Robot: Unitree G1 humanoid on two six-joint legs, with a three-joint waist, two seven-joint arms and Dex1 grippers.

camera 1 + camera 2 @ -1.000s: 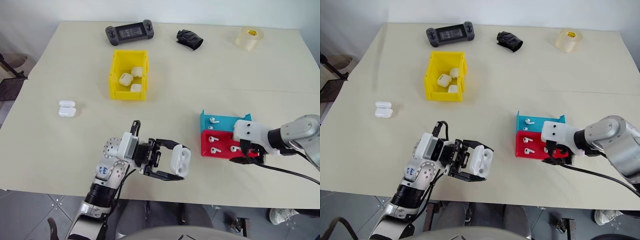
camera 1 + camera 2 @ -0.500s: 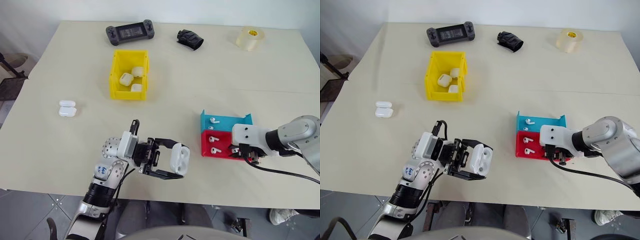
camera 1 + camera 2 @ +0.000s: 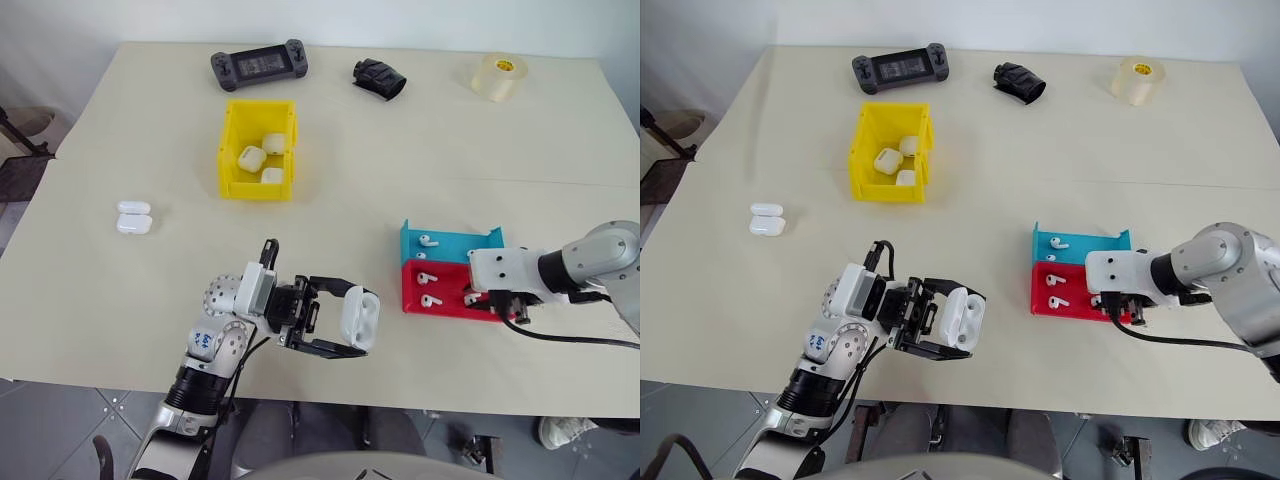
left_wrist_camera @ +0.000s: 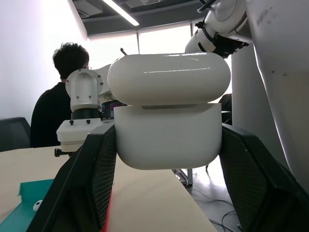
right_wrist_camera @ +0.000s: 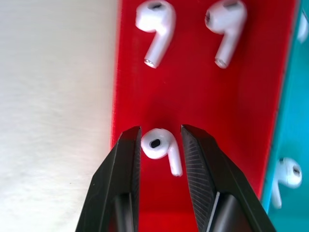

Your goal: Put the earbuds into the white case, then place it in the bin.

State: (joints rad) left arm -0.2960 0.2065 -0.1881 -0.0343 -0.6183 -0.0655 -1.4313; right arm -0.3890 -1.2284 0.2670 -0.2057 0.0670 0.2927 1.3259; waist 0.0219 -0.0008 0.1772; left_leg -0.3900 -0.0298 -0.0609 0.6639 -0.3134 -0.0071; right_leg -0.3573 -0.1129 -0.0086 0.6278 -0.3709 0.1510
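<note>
Right gripper [image 5: 159,145] — narrowed since earlier, jaws seemingly clamping an earbud [image 5: 161,147] in red tray [image 5: 193,87]; left gripper [image 4: 166,154] clamps white case [image 4: 168,108].

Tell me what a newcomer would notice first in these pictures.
First, the left gripper at the table's near edge, shut on an open white case held up off the table. Next, the right gripper down in the red tray, its fingers either side of one earbud; whether they already pinch it is unclear. Farther back, the bright yellow bin with three white cases inside stands out.
</note>
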